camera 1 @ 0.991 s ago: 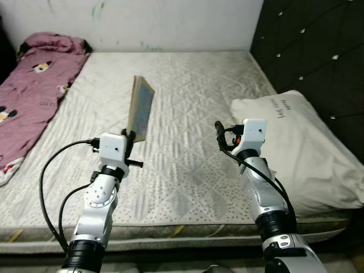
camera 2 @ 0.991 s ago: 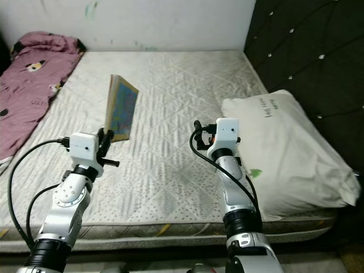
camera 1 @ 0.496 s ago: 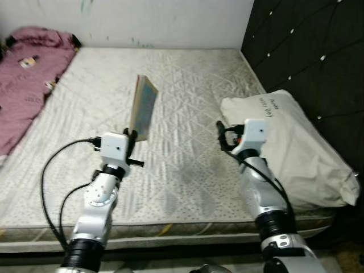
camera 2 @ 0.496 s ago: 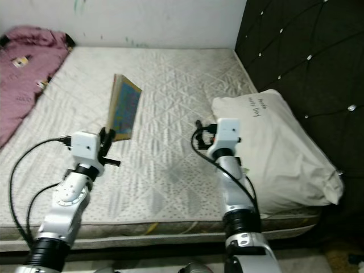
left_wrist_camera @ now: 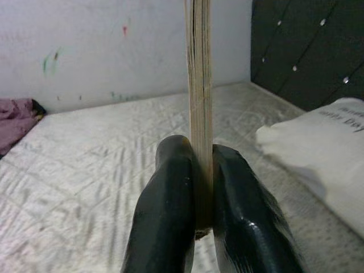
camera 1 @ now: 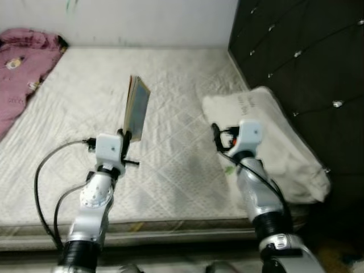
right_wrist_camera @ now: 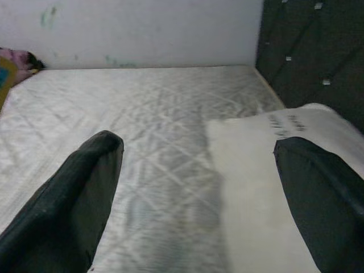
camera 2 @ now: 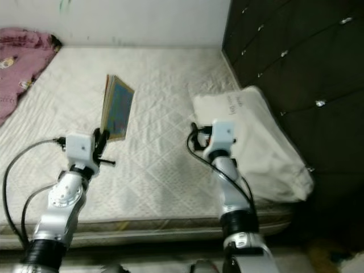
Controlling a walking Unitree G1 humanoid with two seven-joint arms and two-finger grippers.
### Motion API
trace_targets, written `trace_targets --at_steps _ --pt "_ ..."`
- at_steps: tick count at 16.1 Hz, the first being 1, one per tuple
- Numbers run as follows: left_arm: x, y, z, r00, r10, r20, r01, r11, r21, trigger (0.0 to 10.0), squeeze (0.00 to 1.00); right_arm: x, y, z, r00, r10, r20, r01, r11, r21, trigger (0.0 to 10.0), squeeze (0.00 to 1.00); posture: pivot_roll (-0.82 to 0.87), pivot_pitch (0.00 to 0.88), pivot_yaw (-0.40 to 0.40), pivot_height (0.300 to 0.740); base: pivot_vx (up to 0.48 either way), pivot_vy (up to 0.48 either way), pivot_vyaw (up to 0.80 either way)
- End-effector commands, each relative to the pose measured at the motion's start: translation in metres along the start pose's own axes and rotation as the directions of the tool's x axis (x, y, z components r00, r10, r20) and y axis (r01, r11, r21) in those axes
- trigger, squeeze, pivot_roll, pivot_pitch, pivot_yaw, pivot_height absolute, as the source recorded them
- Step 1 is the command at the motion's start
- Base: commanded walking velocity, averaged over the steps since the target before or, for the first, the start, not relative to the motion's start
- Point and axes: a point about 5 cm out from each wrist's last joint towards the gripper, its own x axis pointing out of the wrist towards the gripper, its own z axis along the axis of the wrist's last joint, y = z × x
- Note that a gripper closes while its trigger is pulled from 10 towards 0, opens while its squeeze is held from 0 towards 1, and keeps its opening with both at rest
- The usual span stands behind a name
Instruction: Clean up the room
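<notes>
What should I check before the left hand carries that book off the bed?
1. Grip on book: ok, left hand is shut on its lower edge, fingers pressed to both faces.
2. Book attitude: ok, upright above the mattress, touching nothing else.
3. Right hand: ok, open and holding nothing, above the mattress beside the pillow.
4. Left arm cable: ok, hangs in a free loop, not snagged.
5. Drop-off spot for the book: cannot tell.
6. Pink blanket: not ok, lying crumpled at the bed's far left.
</notes>
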Motion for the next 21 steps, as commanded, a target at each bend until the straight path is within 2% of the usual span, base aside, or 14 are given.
trace_targets --at_steps 1,6,9,10,12,14,16,19,21 --pt "0.004 -0.008 0.01 0.998 -0.028 0.052 0.027 1.0 0.007 10.0 0.0 0.0 -0.006 0.001 1.0 -0.02 0.003 0.02 1.0 -0.005 10.0 0.0 -0.09 0.0 0.0 0.74 0.0 0.0 0.0" --pt "0.005 -0.005 0.009 0.999 0.006 0.041 -0.006 1.0 -0.014 10.0 0.0 0.0 -0.006 0.001 1.0 -0.021 0.001 0.021 1.0 -0.005 10.0 0.0 -0.09 0.0 -0.002 0.74 0.0 0.0 0.0" --pt "0.006 -0.006 0.011 0.999 0.013 0.032 -0.016 0.996 0.093 10.0 0.0 0.0 -0.007 0.002 1.0 -0.024 0.001 0.024 1.0 -0.003 10.0 0.0 -0.09 0.0 -0.004 0.74 0.0 0.0 0.0" --pt "0.006 -0.005 0.011 1.0 0.021 0.009 -0.022 0.994 0.104 10.0 0.0 0.001 -0.007 0.002 1.0 -0.026 0.001 0.026 1.0 -0.002 10.0 0.0 -0.08 0.0 -0.006 0.74 0.0 0.0 0.0" --pt "0.005 -0.003 0.012 1.0 -0.02 0.024 0.019 0.997 0.075 10.0 0.0 0.001 -0.007 0.002 1.0 -0.026 -0.001 0.026 1.0 0.0 10.0 0.0 -0.08 0.0 -0.006 0.74 0.0 0.0 0.0" --pt "0.004 0.0 0.01 0.999 -0.017 0.029 0.015 0.998 0.061 10.0 0.0 0.001 -0.008 0.001 1.0 -0.029 -0.005 0.029 1.0 0.002 10.0 0.0 -0.08 0.0 -0.006 0.74 0.0 0.0 -0.55" --pt "0.004 0.008 0.012 1.0 0.005 0.018 -0.004 1.0 -0.018 10.0 0.0 0.001 -0.008 0.001 1.0 -0.03 -0.004 0.03 1.0 0.002 10.0 0.0 -0.08 0.0 -0.006 0.74 0.0 0.0 -0.65" --pt "0.002 0.011 0.013 0.998 -0.057 0.019 0.056 0.997 0.051 10.0 0.0 -0.001 -0.01 0.001 1.0 -0.031 -0.004 0.031 1.0 0.004 10.0 0.0 -0.07 0.0 0.002 0.74 0.0 0.0 -0.36" --pt "-0.003 0.009 0.012 0.999 -0.044 -0.007 0.044 0.999 -0.028 10.0 0.0 -0.003 -0.011 0.0 0.999 -0.038 -0.002 0.038 0.999 0.003 10.0 0.0 -0.07 0.0 0.002 0.74 0.0 0.0 0.0"
